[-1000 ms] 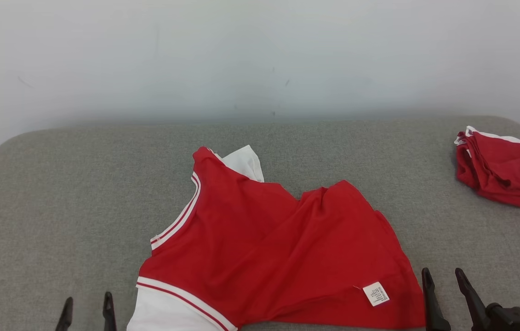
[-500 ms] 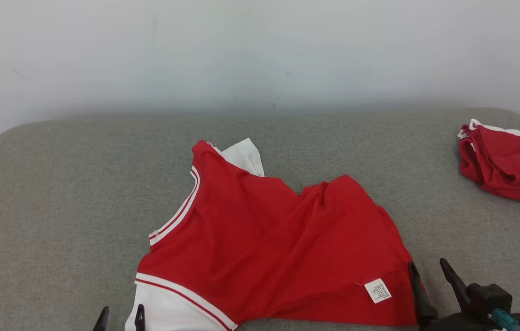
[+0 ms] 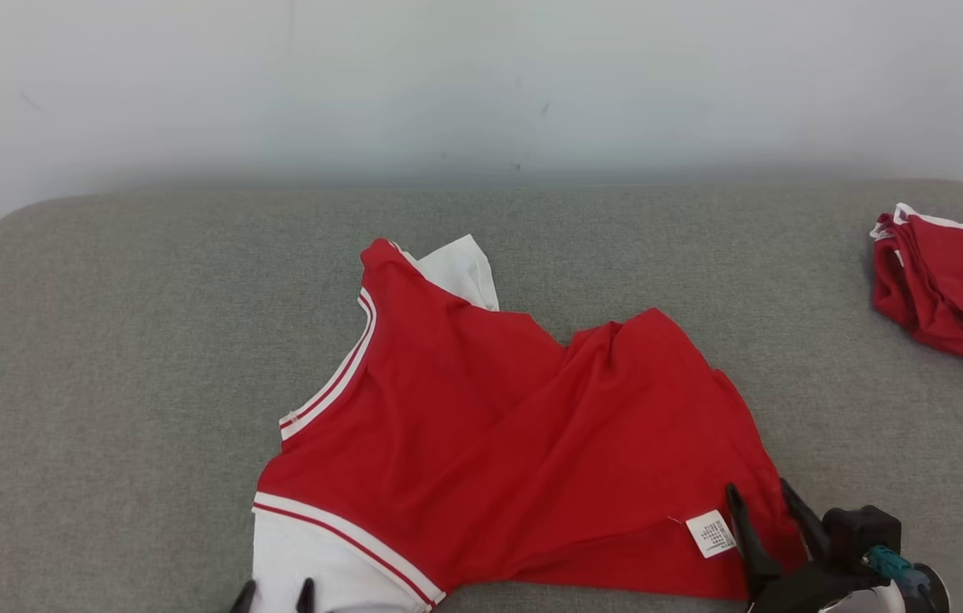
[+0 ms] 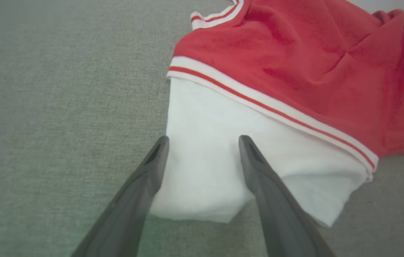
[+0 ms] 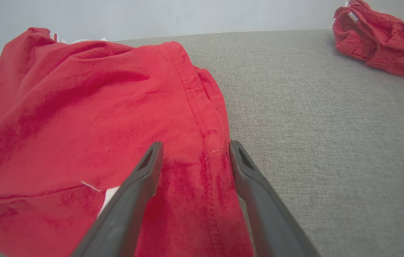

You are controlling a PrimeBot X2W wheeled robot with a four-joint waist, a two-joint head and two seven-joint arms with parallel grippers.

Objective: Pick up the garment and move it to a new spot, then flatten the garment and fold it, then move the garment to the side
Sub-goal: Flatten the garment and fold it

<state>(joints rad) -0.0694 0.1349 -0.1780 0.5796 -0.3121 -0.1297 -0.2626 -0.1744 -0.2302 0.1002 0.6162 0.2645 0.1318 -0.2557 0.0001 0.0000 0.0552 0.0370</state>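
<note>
Lying crumpled by the middle of the near edge of the grey surface (image 3: 106, 358), the red garment (image 3: 515, 426) is not yet lifted, and both grippers stand over it with their jaws spread and nothing gripped between them. The left gripper (image 4: 203, 140) is over the white sleeve (image 4: 216, 117) at the near left end of the garment, with one finger just at the sleeve's outer border. If the jaws close here, I think this finger can slide off the cloth and pinch only the covering of the surface, or catch only one thin layer, which slips out at the lift. The right gripper (image 5: 196, 143) is over the stitched hem (image 5: 207, 167) at the near right end, close beside the white label (image 3: 711, 536). A shallow bite there may take only the seam or the label, and the soft cloth would then pull free. If one side holds and the other fails, the garment will hang from one corner and fall in a heap, so the flattening becomes harder. The folds in the middle can also be dragged under. A second red garment (image 3: 949, 289) lies near the far right corner, well apart; a long carry toward that side could bring the two together.
</note>
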